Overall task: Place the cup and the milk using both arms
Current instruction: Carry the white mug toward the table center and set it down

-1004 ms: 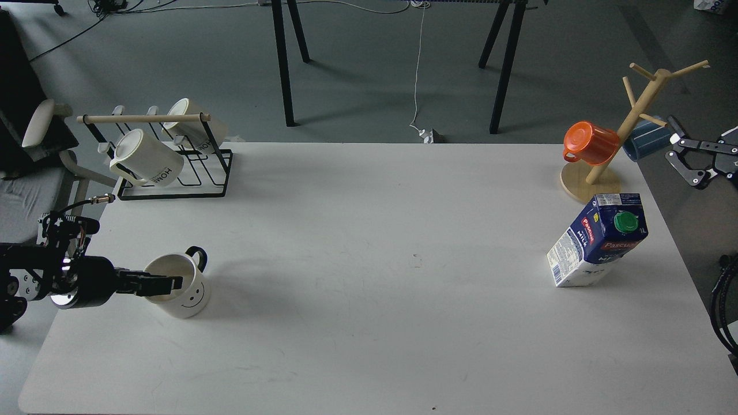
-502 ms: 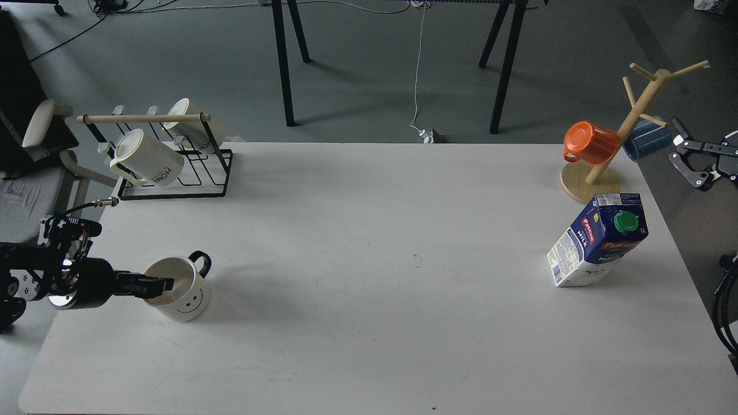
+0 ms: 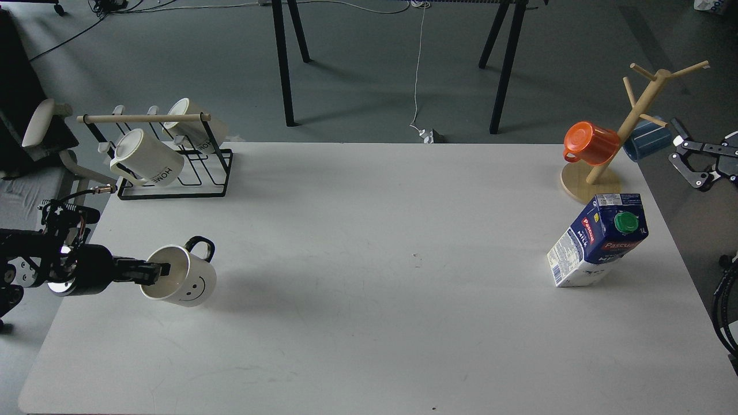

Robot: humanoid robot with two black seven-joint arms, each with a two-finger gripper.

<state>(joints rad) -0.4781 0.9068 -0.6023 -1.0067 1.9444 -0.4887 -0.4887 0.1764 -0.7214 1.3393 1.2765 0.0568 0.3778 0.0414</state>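
Note:
The white cup (image 3: 187,282) with a black handle and smiley face is at the table's left, tilted with its mouth toward my left arm and raised off the tabletop. My left gripper (image 3: 157,271) is shut on the cup's near rim, one finger inside the mug. The blue and white milk carton (image 3: 597,242) with a green cap stands at the right of the table. My right gripper (image 3: 689,163) is open and empty off the table's right edge, behind and to the right of the milk, apart from it.
A black wire rack (image 3: 173,173) with two white "HOME" mugs stands at the back left. A wooden mug tree (image 3: 628,124) with an orange mug (image 3: 591,143) and a blue mug (image 3: 646,139) stands at the back right, just behind the milk.
My left gripper has lifted the cup and tilted it, moving slightly up. My right gripper has drawn back a little to the right. The milk has not moved.

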